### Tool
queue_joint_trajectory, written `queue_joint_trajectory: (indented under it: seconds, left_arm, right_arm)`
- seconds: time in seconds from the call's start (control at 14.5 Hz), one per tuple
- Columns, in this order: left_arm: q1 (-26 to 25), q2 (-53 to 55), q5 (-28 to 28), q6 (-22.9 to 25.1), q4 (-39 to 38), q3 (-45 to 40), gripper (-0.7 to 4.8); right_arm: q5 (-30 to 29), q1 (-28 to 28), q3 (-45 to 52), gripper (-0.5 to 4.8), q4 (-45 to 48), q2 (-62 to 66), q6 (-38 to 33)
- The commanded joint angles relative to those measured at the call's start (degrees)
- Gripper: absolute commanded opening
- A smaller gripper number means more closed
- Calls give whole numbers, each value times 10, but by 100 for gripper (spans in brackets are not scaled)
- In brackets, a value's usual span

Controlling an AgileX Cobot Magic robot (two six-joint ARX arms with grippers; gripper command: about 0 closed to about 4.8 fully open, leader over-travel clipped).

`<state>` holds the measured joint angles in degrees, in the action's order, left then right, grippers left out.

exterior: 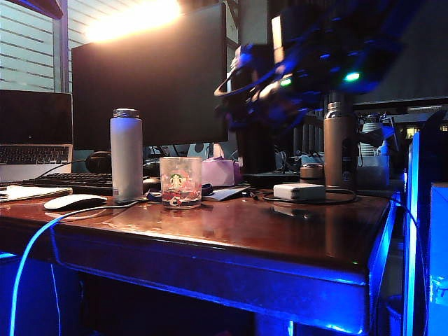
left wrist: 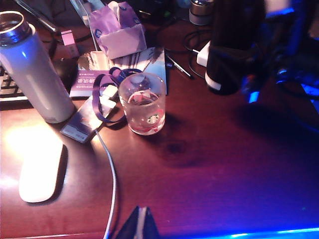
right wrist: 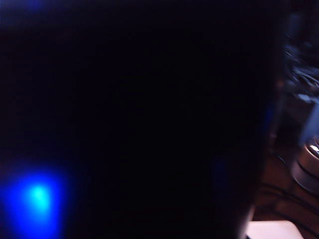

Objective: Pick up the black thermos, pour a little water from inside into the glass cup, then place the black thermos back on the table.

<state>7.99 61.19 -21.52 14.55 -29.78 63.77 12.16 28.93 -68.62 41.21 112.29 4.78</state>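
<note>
Currently the right gripper (exterior: 280,98) grips the black thermos (left wrist: 232,47) beside the glass cup (left wrist: 144,102); next, tilt to pour. The left gripper is shut and empty.

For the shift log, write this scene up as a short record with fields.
black thermos: upright in the air above the table, apart from the cup
glass cup: upright, near the white flask
right gripper: blurred, gripping the black thermos
left gripper: above the table's near part, touching nothing; shut
other items: white mouse, blue lanyard
pour: thermos not tilted
</note>
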Motion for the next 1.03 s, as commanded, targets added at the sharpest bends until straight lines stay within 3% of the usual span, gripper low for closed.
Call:
queue_joint_trajectory:
  seconds: [0.07,0.14,0.41,1.03]
  left_arm:
    - [-1,-1,4,5,5,3,-5]
    - [-1,-1,25,15,8,3,-5]
    - [-1,-1,24,17,12,3,-5]
    - [-1,-1,23,15,12,3,-5]
  right_arm:
    - [43,20,-42,241,14,25,30]
    - [62,26,-61,241,-4,40,30]
    - [78,27,-102,241,-25,68,38]
    - [102,27,-155,241,-59,107,141]
